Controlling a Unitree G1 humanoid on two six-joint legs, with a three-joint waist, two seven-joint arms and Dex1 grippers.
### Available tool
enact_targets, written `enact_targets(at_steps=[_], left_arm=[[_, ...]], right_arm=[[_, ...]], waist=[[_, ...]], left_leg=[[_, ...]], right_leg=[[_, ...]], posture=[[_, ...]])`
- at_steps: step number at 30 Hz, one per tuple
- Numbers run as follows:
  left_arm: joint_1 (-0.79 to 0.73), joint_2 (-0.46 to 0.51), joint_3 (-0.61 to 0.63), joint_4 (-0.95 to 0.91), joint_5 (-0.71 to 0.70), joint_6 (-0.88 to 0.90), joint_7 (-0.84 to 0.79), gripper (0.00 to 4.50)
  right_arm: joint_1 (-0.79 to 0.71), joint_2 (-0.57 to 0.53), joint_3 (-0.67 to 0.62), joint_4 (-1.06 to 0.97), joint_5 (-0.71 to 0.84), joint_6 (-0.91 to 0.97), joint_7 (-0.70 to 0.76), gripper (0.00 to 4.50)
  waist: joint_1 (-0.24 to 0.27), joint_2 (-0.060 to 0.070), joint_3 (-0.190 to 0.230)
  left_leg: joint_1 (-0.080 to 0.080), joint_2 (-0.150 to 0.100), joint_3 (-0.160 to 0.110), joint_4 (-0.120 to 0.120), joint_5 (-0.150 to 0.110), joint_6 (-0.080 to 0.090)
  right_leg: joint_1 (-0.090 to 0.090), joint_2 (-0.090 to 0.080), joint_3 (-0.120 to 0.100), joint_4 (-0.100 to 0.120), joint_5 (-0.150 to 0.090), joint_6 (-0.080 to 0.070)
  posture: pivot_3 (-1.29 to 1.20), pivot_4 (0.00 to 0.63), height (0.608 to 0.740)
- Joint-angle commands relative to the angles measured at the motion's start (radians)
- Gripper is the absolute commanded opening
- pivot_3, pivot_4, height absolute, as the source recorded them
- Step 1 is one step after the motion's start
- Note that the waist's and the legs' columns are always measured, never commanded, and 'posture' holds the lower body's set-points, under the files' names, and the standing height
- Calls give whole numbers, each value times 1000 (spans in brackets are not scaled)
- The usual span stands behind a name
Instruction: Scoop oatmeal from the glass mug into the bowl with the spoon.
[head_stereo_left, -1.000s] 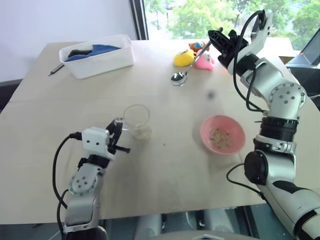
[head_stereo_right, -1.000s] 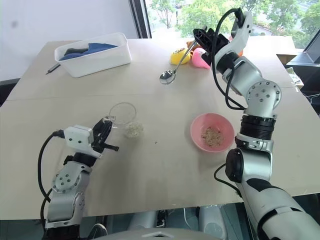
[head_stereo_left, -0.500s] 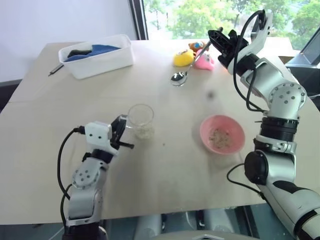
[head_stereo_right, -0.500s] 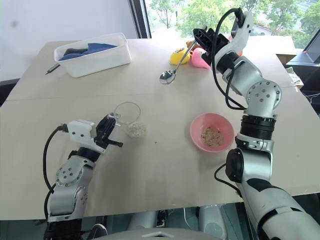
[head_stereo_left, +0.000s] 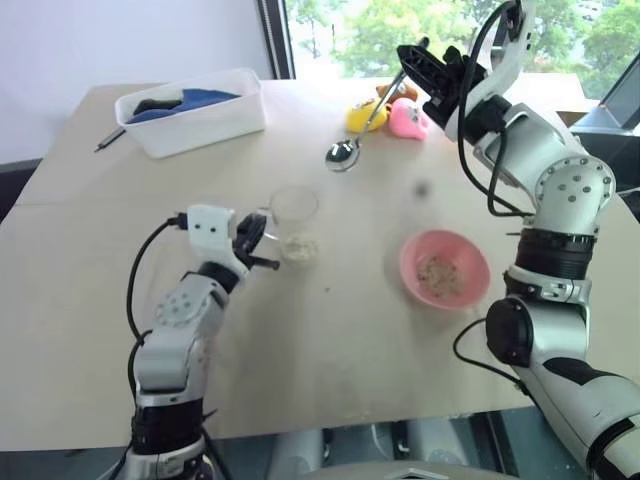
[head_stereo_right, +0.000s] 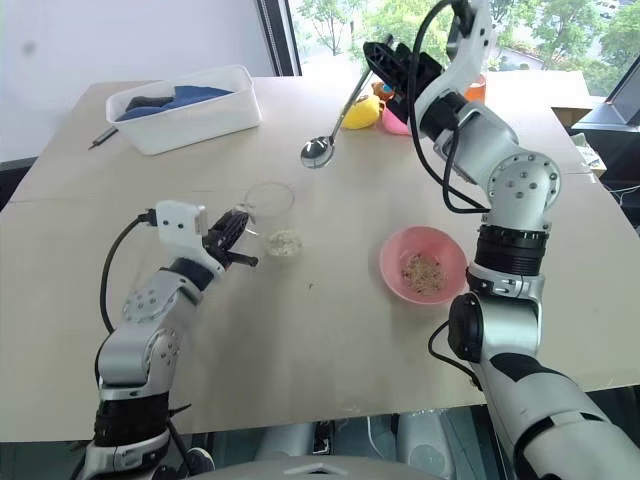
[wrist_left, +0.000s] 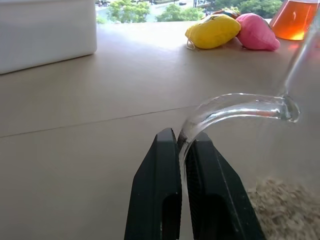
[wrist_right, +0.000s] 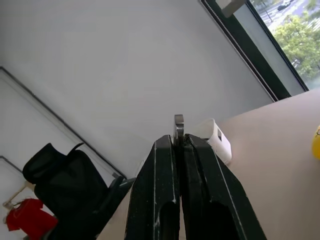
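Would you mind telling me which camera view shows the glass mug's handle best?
The left wrist view: the glass mug's handle curves close up, pinched between the left gripper fingers. In the two eye views the glass mug stands whole on the table, its handle a small glint at the gripper.

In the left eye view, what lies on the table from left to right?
White plastic tub → clear glass mug → round pink plastic bowl.
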Motion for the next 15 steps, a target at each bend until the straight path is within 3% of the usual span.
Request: enact_targets(at_steps=[1, 6, 15], left_arm=[[-78, 22, -11, -39, -27, 36, -15, 212], [-137, 34, -19, -3, -30, 56, -37, 212], [-225, 65, -34, 44, -52, 79, -112, 212]], right_arm=[[-56, 20, 7, -63, 60, 11, 2, 0], [-1, 44, 45, -124, 64, 21, -3, 0], [107, -25, 279, -184, -178, -43, 147, 0]], waist=[[-1, 0, 0], [-1, 0, 0], [-3, 0, 0]], left_leg=[[0, 0, 0, 0, 0, 0], [0, 0, 0, 0, 0, 0], [0, 0, 3, 0, 0, 0]], right_leg=[[0, 0, 0, 0, 0, 0], [0, 0, 0, 0, 0, 0], [0, 0, 0, 0, 0, 0]], posture=[[0, 150, 740], [0, 150, 740], [0, 150, 740]])
